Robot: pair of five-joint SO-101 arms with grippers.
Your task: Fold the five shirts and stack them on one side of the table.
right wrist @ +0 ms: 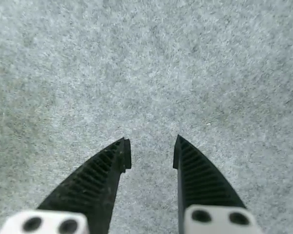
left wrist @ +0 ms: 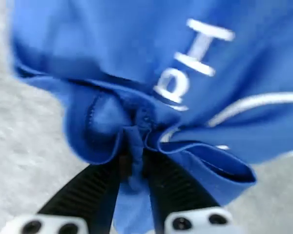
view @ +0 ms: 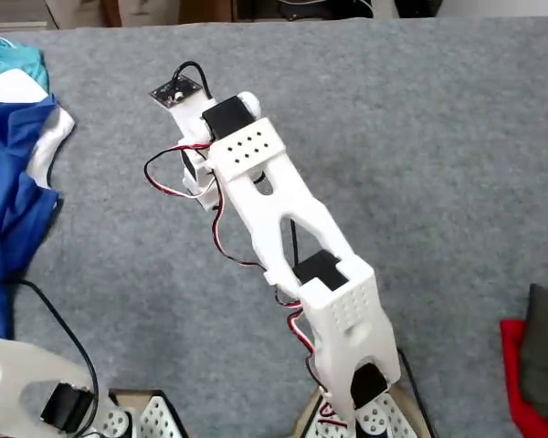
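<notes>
Left jaws clamped on a bunched fold of the blue fabric shirt with white lettering (left wrist: 136,58). The shirt lies crumpled at the left edge of the grey felt surface (view: 438,137). Right jaws parted, holding nothing, over bare surface left of centre. Red and dark grey cloth (view: 537,365) at the right edge, near corner.
</notes>
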